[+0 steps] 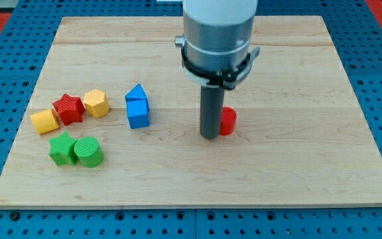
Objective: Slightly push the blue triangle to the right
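Tip: the rod's lower end, my tip (209,137), stood near the middle of the wooden board (297,179), touching or just beside a small red block (228,121) on its right side in the view.
Claw: there was none to report; the arm ended in a plain rod, so nothing opened, closed or gripped.
Blue triangle: the blue triangle (136,92) sat to the view's left of the tip, well apart from it, pressed against the top of a blue cube (138,113).
Risk one: the tip was on the wrong side. To nudge the triangle rightward it would, I judged, need to come round to the triangle's left; a straight sweep across could knock the triangle leftward instead.
Risk two: the cube touched the triangle, so a low contact might drag both blues along.
Risk three: the yellow hexagon (96,103) lay just left of the blues, leaving a tight gap for the tip; entering carelessly could scatter that cluster.
Risk four: "slightly" left little margin, and a long stroke would overshoot.
Count, blue: two.
Count, red: two, the small one by the tip and a red star (68,109).
Count, yellow: two, the hexagon and a yellow block (45,121).
Count, green: two, a green star (62,148) and a green cylinder (88,151).
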Available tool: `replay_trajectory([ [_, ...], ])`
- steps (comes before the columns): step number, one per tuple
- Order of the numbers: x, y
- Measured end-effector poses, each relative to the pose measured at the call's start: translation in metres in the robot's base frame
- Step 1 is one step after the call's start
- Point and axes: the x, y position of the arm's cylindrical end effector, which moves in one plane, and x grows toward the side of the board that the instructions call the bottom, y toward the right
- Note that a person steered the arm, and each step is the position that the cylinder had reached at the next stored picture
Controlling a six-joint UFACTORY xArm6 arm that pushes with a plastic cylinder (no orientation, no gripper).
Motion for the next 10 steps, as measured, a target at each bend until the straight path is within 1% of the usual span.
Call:
replay_trajectory([
  [1, -0.050, 0.038],
  [2, -0.069, 0.098],
  [3, -0.061, 0.116],
  [4, 0.029, 0.075],
  [5, 0.081, -0.023],
  [6, 0.059, -0.133],
  [7, 0.026, -0.196],
  [8, -0.029, -0.192],
  [9, -0.053, -0.116],
  [10, -0.052, -0.091],
])
